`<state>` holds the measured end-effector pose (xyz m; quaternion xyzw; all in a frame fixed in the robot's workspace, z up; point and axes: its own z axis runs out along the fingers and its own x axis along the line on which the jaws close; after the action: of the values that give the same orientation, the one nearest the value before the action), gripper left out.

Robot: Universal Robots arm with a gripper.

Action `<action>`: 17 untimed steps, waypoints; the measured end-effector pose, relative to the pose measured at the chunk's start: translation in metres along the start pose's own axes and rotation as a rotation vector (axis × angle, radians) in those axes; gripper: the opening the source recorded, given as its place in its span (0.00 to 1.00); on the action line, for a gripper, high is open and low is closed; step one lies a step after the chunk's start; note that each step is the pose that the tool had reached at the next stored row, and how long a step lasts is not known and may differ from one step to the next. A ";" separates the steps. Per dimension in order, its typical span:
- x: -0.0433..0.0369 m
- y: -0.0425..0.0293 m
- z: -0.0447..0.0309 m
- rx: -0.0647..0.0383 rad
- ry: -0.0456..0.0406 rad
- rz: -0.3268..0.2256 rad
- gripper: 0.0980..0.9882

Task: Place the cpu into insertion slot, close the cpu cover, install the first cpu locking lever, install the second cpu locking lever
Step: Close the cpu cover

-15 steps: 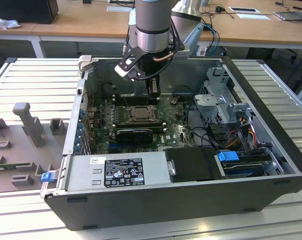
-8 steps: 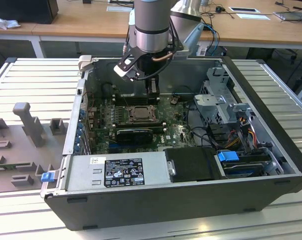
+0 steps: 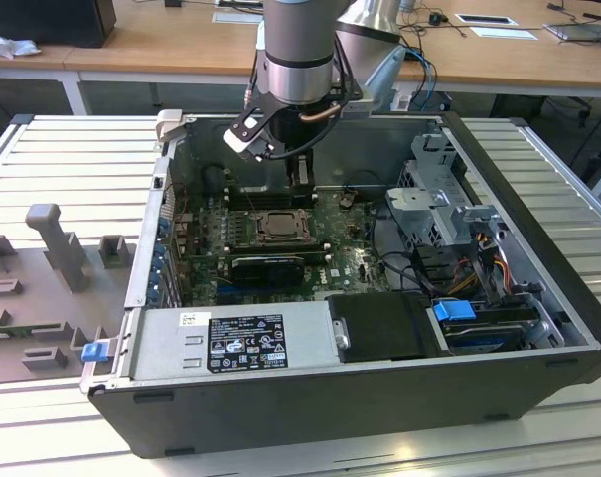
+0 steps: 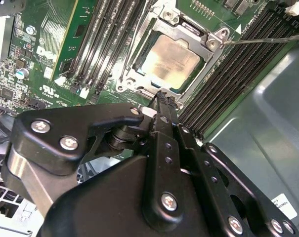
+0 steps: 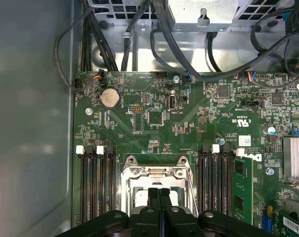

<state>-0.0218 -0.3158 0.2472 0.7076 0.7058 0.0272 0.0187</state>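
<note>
The gripper (image 5: 159,192), fingers pressed together and empty, hangs straight down, hiding part of the cpu cover (image 5: 154,172) over the cpu (image 4: 170,58).

I can make out the Dell logo printed on the green board. A black-and-white label (image 3: 246,343) sits on the grey power supply (image 3: 171,348), well apart from the insertion slot (image 3: 277,228). White markings (image 5: 241,121) dot the green board (image 5: 139,98) near that slot.
</note>
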 end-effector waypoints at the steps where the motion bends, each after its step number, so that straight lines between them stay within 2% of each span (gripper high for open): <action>1: 0.0000 -0.0003 0.0000 0.000 0.0000 0.000 0.01; 17: 0.0000 -0.0062 -0.0004 0.000 0.0001 0.000 0.01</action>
<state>-0.0280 -0.3158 0.2472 0.7076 0.7058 0.0273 0.0187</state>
